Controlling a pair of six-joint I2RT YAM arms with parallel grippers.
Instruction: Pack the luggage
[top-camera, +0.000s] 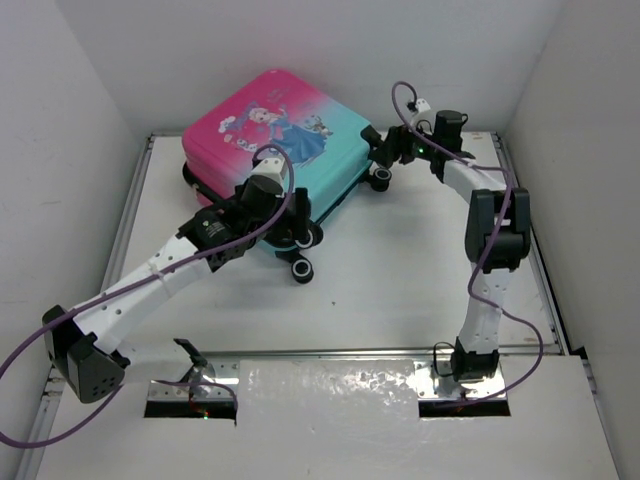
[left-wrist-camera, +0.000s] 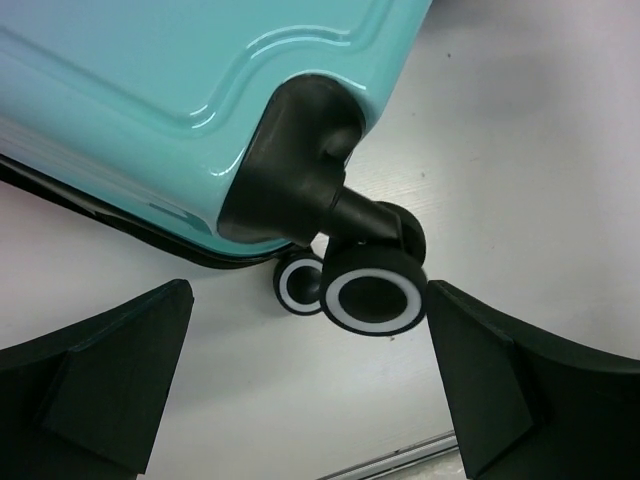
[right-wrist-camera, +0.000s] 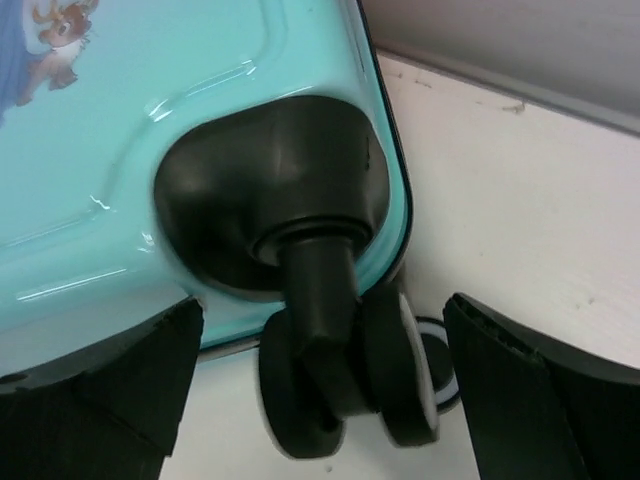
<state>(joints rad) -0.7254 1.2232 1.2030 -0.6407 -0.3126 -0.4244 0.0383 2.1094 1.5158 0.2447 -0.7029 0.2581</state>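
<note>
Your left jaws stand released and spread wide. In the left wrist view the two dark fingers (left-wrist-camera: 100, 385) sit low on either side of a twin caster wheel (left-wrist-camera: 370, 297), black with a white ring. The right-hand finger is just beside the wheel's rim, though you cannot tell whether it touches. The other finger is clear of the wheel. Your right jaws are released too, their fingers (right-wrist-camera: 530, 400) flanking a second caster (right-wrist-camera: 335, 385) at the case's far wheeled corner. The left-hand finger there stands apart from the wheel.

Both casters belong to the luggage (top-camera: 270, 130). It lies flat on the worktop (top-camera: 400, 300) with its printed face up, at the far left-centre, its far end close to the back wall. The wheeled end faces right and toward the arms' bases. The shell is shut, so whatever it holds is hidden from you. A dark seam (left-wrist-camera: 215, 252) runs along the edge between the halves.

The shell is glossy and moulded with raised ridges. It is hot pink at the end away from the wheels and fades to teal at the wheeled end. A cartoon princess (top-camera: 278, 125) in a blue dress fills the middle of the top face. The right wrist view catches a small cartoon reindeer (right-wrist-camera: 60, 30) in its top left corner. Each caster hangs from a rounded black housing (right-wrist-camera: 270, 190) set into a teal corner. The left arm (top-camera: 170, 265) reaches in from the near left and the right arm (top-camera: 490, 235) from the near right.
</note>
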